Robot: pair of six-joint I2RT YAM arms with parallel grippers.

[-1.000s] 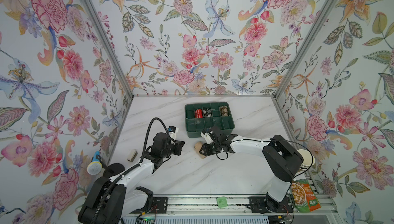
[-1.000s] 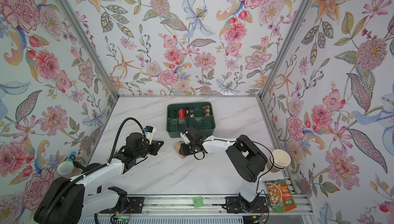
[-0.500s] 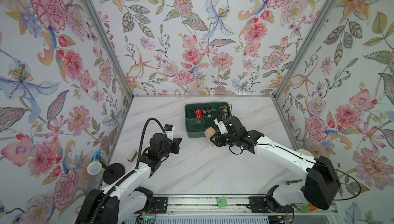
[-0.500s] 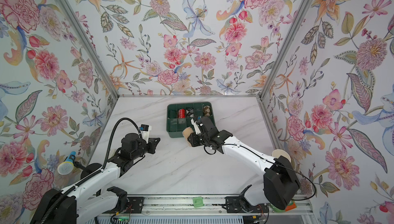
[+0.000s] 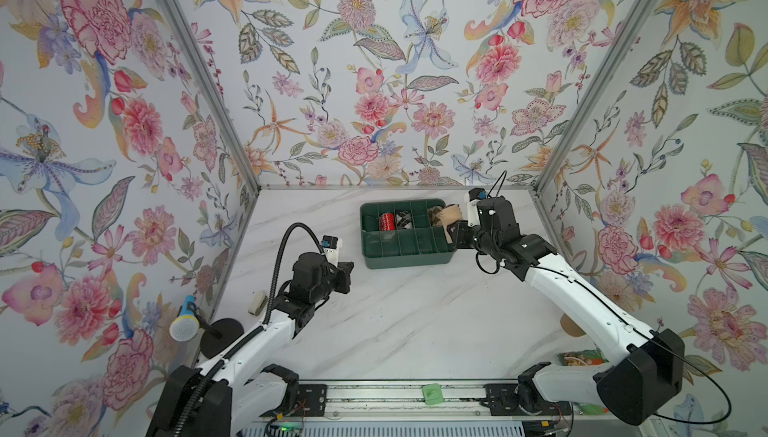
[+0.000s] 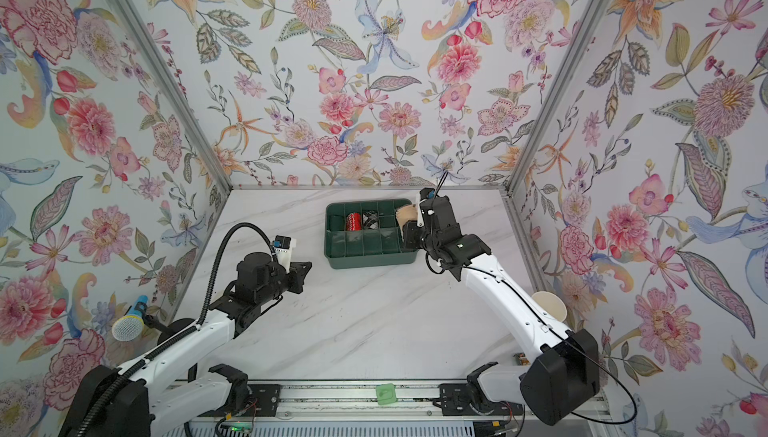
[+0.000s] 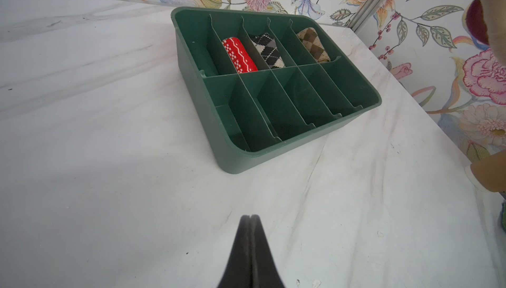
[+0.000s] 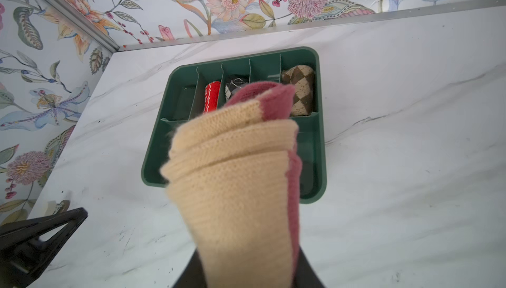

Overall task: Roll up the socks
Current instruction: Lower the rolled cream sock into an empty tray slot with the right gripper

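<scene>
Placing step: right jaws clamped on rolled cream-maroon sock [image 8: 238, 168], held above right end of green tray [image 5: 405, 262]. Left jaws shut, empty, over tabletop [image 5: 395, 322]. Next, you line up over free slot, lower, release without unrolling.

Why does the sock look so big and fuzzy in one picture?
In the right wrist view the cream-and-maroon sock sits right by the lens, so it looms large and soft, while the green tray behind it is sharp; in both top views it looks small.
</scene>
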